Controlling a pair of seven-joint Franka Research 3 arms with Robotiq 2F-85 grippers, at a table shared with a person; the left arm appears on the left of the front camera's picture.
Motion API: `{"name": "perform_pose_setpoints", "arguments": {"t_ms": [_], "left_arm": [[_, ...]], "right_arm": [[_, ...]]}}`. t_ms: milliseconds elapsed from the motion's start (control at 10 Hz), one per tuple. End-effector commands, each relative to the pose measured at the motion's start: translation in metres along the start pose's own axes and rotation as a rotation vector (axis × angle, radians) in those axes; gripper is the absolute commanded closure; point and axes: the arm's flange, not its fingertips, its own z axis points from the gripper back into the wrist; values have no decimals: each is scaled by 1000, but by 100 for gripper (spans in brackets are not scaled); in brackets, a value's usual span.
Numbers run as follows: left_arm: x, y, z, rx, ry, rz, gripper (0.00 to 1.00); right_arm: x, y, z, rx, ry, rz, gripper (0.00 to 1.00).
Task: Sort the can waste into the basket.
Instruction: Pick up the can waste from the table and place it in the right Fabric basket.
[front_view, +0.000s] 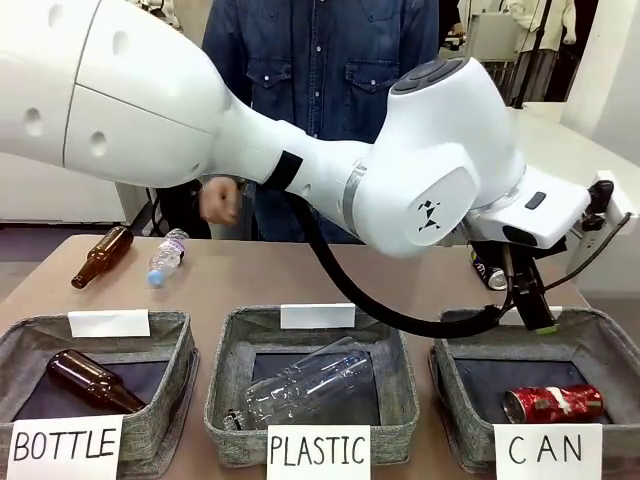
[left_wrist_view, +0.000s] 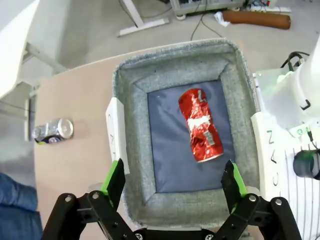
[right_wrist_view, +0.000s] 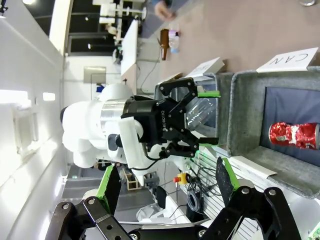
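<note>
**Near row, 3 baskets**
- Right: CAN basket (front_view: 608, 335), holding 1 red can (front_view: 540, 404), crushed, on its side on the dark lining.
- Middle: PLASTIC basket (front_view: 222, 400), with 1 binned clear bottle (front_view: 300, 385).
- Left: BOTTLE basket (front_view: 180, 350), with 1 binned brown bottle (front_view: 92, 380).

**Hands**
- Left hand (left_wrist_view: 173, 175): above the CAN basket, fingers spread wide, holding nothing.
- Right hand (right_wrist_view: 166, 172): to the right of the baskets, equally wide open and empty.

**Beyond the CAN basket's far rim**
- 1 black can (front_view: 487, 270), on its side on the surface (front_view: 300, 270), outside the basket.

**Far left**
- 1 loose brown bottle (front_view: 102, 256) and 1 loose clear bottle (front_view: 167, 257), lying side by side.

**Status**
- 1 of 2 cans sorted.
- The black can remains to be grasped and dropped in.
</note>
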Motion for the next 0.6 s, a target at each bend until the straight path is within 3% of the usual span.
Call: {"name": "perform_pose_setpoints", "arguments": {"t_ms": [0,100,200,500], "left_arm": [[-13,-9,28,-76,108,92,0],[-32,-18,50,-207,243,166,0],[-60,-26,82,-262,366,183,0],[-164,-22,171,-254,360,311,0]], "right_arm": [[2,2,2,9,-15,-15,0],[2,2,2,9,-15,-15,0],[2,2,2,9,-15,-15,0],[2,2,2,9,-15,-15,0]]}}
